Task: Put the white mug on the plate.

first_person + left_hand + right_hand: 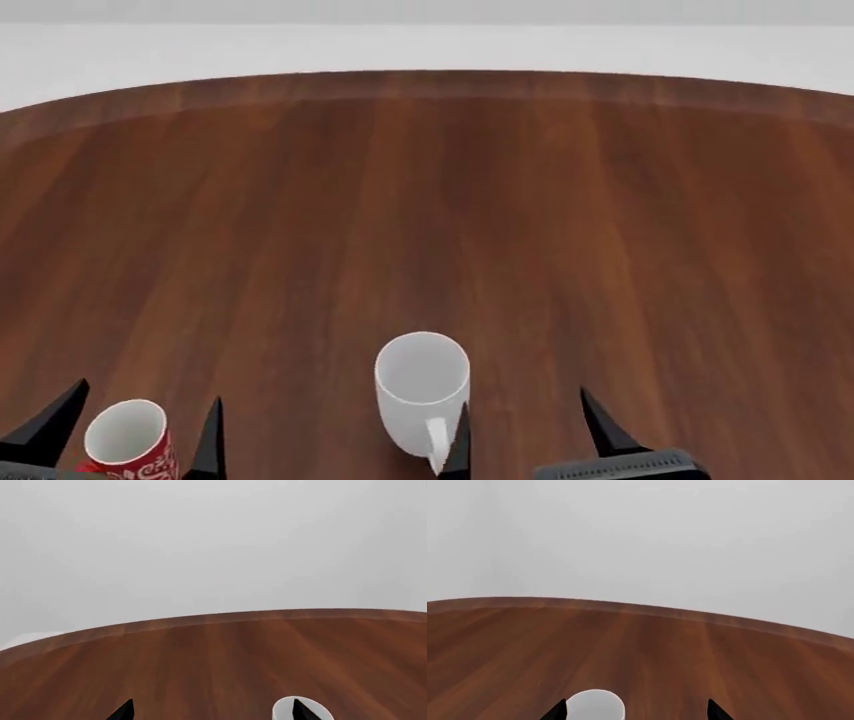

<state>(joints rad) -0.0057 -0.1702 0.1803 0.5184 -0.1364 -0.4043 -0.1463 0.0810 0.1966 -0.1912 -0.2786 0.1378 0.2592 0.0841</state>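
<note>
The white mug (422, 378) stands upright on the wooden table near the front edge, with its handle (435, 440) turned toward me. My right gripper (527, 422) is open and empty. Its left fingertip is right beside the mug's handle, and the mug stands outside the jaws. In the right wrist view the mug's top (595, 706) shows by one fingertip of the open gripper (637, 711). My left gripper (140, 412) is open, and its fingertips straddle the red mug. In the left wrist view (213, 711) a white mug top (288, 709) shows behind one fingertip. The plate is out of view.
A red mug (130, 440) with a white floral pattern stands upright at the front left, between my left fingertips. The round brown table (427, 200) stretches ahead to its curved far edge (427, 82), with a pale floor and wall beyond.
</note>
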